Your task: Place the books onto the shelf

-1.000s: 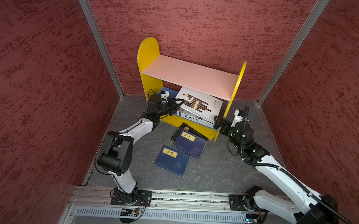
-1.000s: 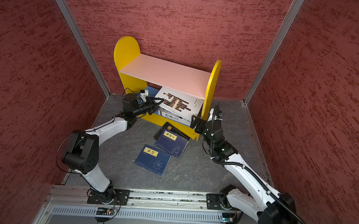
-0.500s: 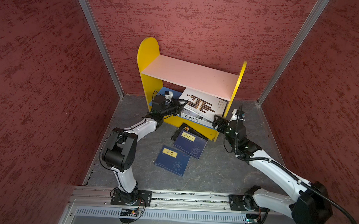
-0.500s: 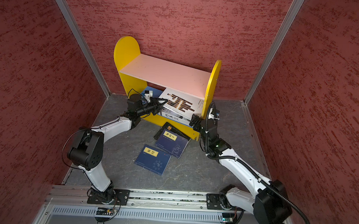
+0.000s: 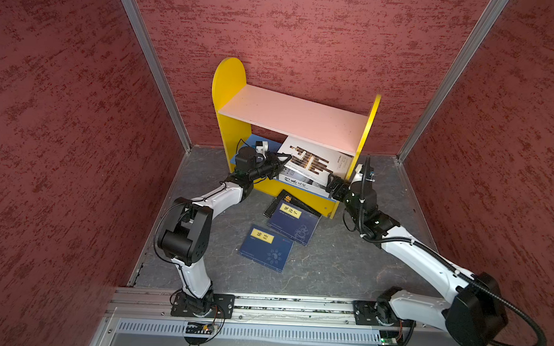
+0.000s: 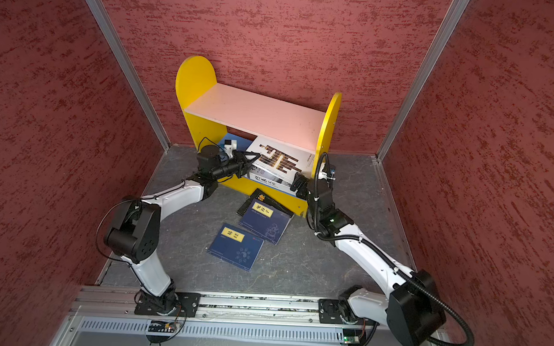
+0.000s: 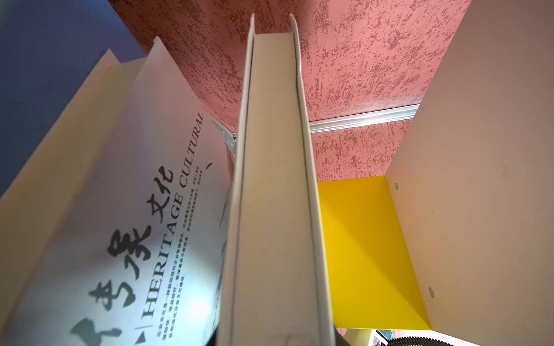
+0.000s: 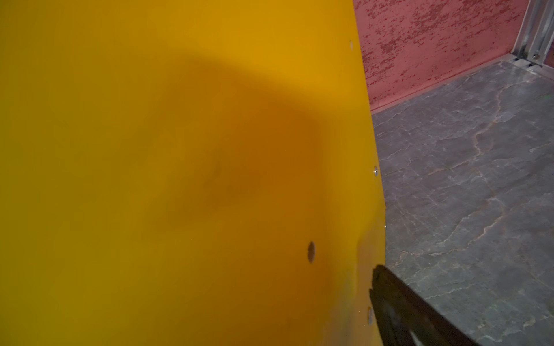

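The shelf (image 5: 291,113) stands at the back wall. On its blue lower board a white book with brown bars (image 5: 314,161) lies tilted on a second white book (image 5: 301,181). My left gripper (image 5: 282,159) is shut on the brown-bar book's left edge; its page edge (image 7: 275,179) fills the left wrist view beside the other white cover (image 7: 135,209). My right gripper (image 5: 336,191) stands open at the shelf's right yellow panel (image 8: 180,179), with one finger (image 8: 419,314) showing. On the floor lie a black book (image 5: 281,201) and two navy books (image 5: 294,222) (image 5: 266,248).
Red textured walls close in on three sides, with metal posts in the back corners. The grey floor (image 5: 346,257) runs between the two arms. A metal rail (image 5: 279,305) with both arm bases runs along the front.
My left gripper has slid to the right with the brown-bar book. My right arm has drawn in closer to the shelf's right panel.
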Tool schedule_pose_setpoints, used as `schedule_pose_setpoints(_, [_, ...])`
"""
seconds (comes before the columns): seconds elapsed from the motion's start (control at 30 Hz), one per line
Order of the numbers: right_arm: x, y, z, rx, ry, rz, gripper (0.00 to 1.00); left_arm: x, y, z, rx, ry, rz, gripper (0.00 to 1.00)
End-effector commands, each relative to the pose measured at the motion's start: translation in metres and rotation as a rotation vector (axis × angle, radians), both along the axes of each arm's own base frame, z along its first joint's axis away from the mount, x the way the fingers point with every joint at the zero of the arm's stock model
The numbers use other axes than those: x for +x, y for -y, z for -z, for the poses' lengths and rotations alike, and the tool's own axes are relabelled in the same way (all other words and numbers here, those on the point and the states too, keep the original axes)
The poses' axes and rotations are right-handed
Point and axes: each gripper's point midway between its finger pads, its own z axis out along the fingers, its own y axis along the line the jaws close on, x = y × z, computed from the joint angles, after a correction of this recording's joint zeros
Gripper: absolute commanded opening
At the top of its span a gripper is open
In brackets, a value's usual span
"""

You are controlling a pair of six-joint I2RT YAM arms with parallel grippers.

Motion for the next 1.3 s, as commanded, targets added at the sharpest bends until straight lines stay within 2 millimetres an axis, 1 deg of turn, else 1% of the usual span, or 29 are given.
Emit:
schedule_pose_setpoints(0.0, [0.002,-0.002,-0.014,-0.001,0.033,0.001,0.99,-0.007,0.004,-0.005,0.007,0.030,0.016,0.20])
schedule_pose_setpoints(0.07, [0.003,-0.002,-0.011,0.004,0.022,0.004,0.99,-0.009,0.004,-0.006,0.011,0.036,0.019,0.20])
schedule_pose_setpoints(0.1, [0.003,-0.003,-0.011,0.009,0.020,0.006,0.99,-0.010,0.003,0.001,0.021,0.009,0.019,0.20])
schedule_pose_setpoints(0.13, [0.003,-0.003,-0.010,0.016,0.018,0.007,0.99,-0.011,0.003,0.003,0.025,0.004,0.023,0.20])
schedule_pose_setpoints(0.27, [0.005,-0.004,-0.007,0.025,0.009,0.009,0.99,-0.012,0.002,0.006,0.034,-0.006,0.021,0.21])
schedule_pose_setpoints(0.43, [0.008,-0.008,-0.001,0.037,-0.006,0.002,0.99,-0.011,0.004,0.002,0.023,-0.003,0.021,0.23])
schedule_pose_setpoints(0.53, [0.010,-0.007,-0.001,0.043,-0.001,0.015,0.99,-0.011,0.008,0.000,0.020,0.001,0.029,0.25])
schedule_pose_setpoints(0.63, [0.012,-0.007,-0.006,0.049,0.017,0.023,0.99,-0.013,0.010,0.004,0.024,-0.009,0.033,0.26])
schedule_pose_setpoints(0.7, [0.015,-0.008,-0.011,0.044,0.024,0.022,0.99,-0.015,0.012,0.006,0.027,-0.016,0.033,0.29])
schedule_pose_setpoints(0.8, [0.020,-0.012,-0.010,0.028,0.016,0.013,0.99,-0.017,0.014,0.009,0.030,-0.023,0.029,0.32])
schedule_pose_setpoints(0.9, [0.023,-0.015,-0.003,0.027,-0.001,0.008,0.99,-0.019,0.014,0.011,0.039,-0.031,0.019,0.40])
schedule_pose_setpoints(1.0, [0.023,-0.013,0.005,0.032,-0.019,0.025,0.99,-0.021,0.010,0.010,0.048,-0.029,0.001,0.49])
schedule_pose_setpoints(1.13, [0.021,-0.008,0.013,0.024,-0.035,0.049,0.99,-0.022,0.003,0.006,0.082,-0.019,-0.031,0.65])
schedule_pose_setpoints(1.23, [0.020,-0.005,0.015,0.016,-0.043,0.061,0.99,-0.022,-0.004,0.004,0.118,-0.029,-0.051,0.72])
schedule_pose_setpoints(1.27, [0.020,-0.005,0.016,0.014,-0.045,0.061,0.99,-0.022,-0.007,0.005,0.135,-0.041,-0.061,0.76])
